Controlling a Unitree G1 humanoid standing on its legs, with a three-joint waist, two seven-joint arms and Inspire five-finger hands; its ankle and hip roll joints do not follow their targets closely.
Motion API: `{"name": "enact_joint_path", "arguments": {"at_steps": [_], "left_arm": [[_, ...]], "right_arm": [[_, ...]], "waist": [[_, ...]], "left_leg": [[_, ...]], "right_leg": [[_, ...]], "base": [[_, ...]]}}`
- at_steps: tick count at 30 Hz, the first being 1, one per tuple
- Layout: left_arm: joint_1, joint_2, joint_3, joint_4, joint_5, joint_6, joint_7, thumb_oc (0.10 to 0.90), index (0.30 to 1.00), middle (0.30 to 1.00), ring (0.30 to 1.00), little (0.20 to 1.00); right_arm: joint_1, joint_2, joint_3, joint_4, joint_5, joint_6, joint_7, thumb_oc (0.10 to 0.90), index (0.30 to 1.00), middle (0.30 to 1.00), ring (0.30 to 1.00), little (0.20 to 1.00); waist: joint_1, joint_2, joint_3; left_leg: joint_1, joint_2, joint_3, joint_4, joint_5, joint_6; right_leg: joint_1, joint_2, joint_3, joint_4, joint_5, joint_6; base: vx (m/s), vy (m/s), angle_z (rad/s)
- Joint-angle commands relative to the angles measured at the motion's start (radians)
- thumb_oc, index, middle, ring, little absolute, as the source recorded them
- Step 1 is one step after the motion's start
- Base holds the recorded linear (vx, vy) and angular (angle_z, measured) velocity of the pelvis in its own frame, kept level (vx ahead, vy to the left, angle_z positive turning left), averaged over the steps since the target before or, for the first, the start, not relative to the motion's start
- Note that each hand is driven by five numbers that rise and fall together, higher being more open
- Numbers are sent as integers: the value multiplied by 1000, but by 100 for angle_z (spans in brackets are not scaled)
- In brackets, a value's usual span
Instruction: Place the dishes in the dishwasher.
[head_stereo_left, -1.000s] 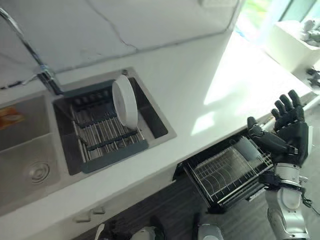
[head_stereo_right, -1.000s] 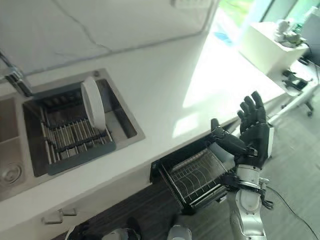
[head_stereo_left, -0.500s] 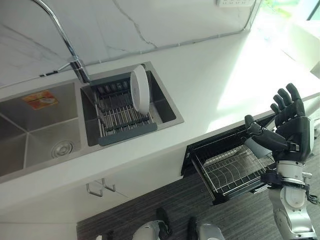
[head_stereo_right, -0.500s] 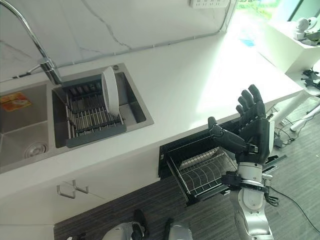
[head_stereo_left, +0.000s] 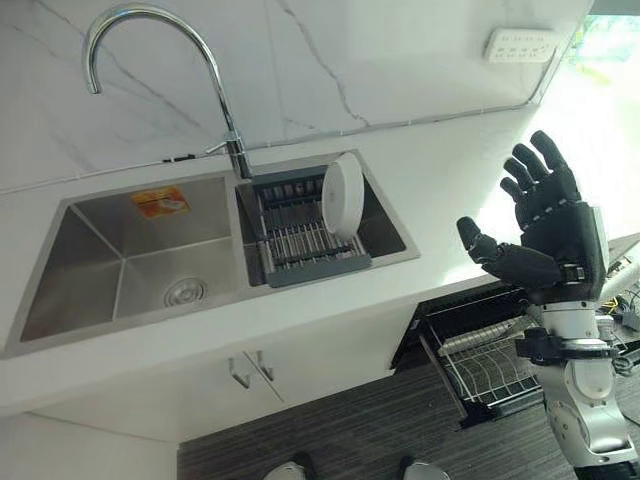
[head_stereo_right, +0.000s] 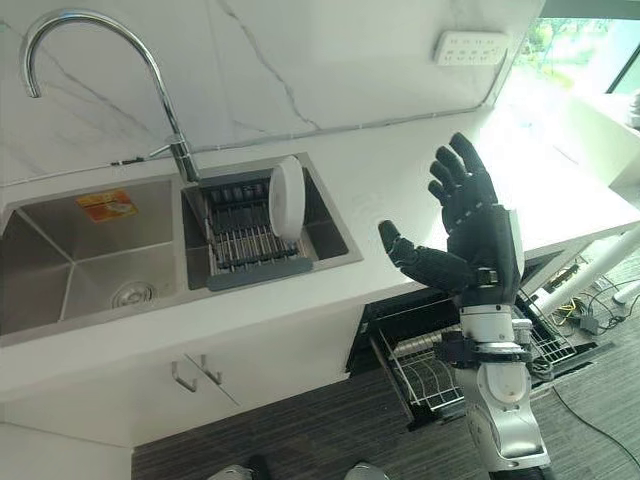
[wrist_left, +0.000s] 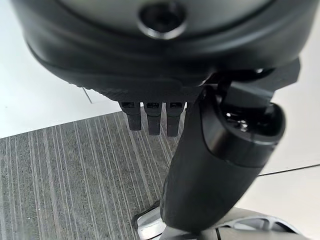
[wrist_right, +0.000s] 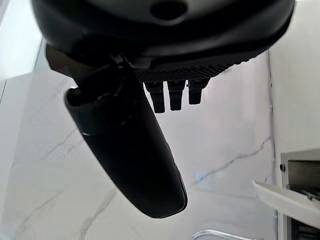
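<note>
You see 1 white plate (head_stereo_left: 344, 194) upright in the rack (head_stereo_left: 305, 235) of the sink (head_stereo_left: 150, 260), unmoved. Right of the sink, your right hand (head_stereo_left: 550, 230) has risen above the open dishwasher (head_stereo_left: 490, 355), fingers spread, empty. Left hand (wrist_left: 200, 165): relaxed, empty.

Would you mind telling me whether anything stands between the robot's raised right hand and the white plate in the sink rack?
Nothing visible does. The right hand is open, raised above the white countertop; only bare counter lies between it and the round white plate, standing on edge in the grey drying rack in the sink.
</note>
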Motion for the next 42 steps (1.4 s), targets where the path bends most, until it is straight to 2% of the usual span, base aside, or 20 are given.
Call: {"name": "enact_joint_path", "arguments": {"at_steps": [1, 6, 12, 20, 23, 25, 32, 42], "left_arm": [[-28, -14, -4, -33, -40, 10, -55, 800, 900, 900, 900, 900], [-30, 5, -19, -25, -56, 23, -93, 800, 900, 900, 900, 900], [-41, 12, -34, -4, -45, 29, -104, 800, 900, 900, 900, 900], [-44, 21, -41, 1, -3, 40, -117, 800, 900, 900, 900, 900], [-42, 25, -47, 3, 28, 39, -107, 800, 900, 900, 900, 900], [-40, 34, -63, 6, 130, 9, -93, 800, 900, 900, 900, 900], [-40, 57, -130, -13, 164, 14, -109, 800, 900, 900, 900, 900], [-28, 76, -153, -11, 178, 3, -107, 800, 900, 900, 900, 900]], "right_arm": [[-136, -22, -49, -35, 23, -17, -2, 800, 900, 900, 900, 900], [-189, -25, -21, -22, 43, 60, -5, 800, 900, 900, 900, 900], [-253, -30, 1, 36, 38, 92, -48, 800, 900, 900, 900, 900], [-367, -48, 8, 113, 30, 158, -100, 800, 900, 900, 900, 900], [-417, -45, 25, 168, 114, 203, -73, 800, 900, 900, 900, 900], [-439, -35, 36, 198, 173, 229, -46, 800, 900, 900, 900, 900], [-543, -15, 80, 314, 200, 267, -67, 800, 900, 900, 900, 900], [-629, 14, 97, 463, 215, 259, -91, 800, 900, 900, 900, 900]], "waist": [[23, 20, -19], [38, 18, -27], [52, 10, -35], [83, 3, -37], [97, 0, -38], [103, -2, -38], [124, -1, -38], [157, 8, -38]], "left_leg": [[8, 31, -102, 3, -108, -72], [9, 14, -120, 3, -114, -63], [8, 7, -133, 3, -113, -62], [3, 13, -131, 3, -105, -68], [4, 10, -133, 3, -105, -68], [4, 8, -134, 3, -104, -68], [-1, 4, -143, 3, -98, -70], [2, 4, -138, 3, -95, -68]], "right_leg": [[53, 83, -48, 31, -117, 36], [57, 89, -39, 31, -116, 35], [66, 95, -39, 31, -117, 36], [82, 85, -76, 31, -118, 34], [85, 81, -86, 31, -119, 33], [86, 77, -90, 31, -117, 34], [83, 69, -105, 31, -113, 37], [98, 41, -141, 31, -105, 46]], "base": [[38, 35, 9], [14, 19, 2], [8, -1, 1], [39, -5, 11], [64, -4, 7], [55, -5, 3], [62, -10, 3], [57, -14, 7]]}}
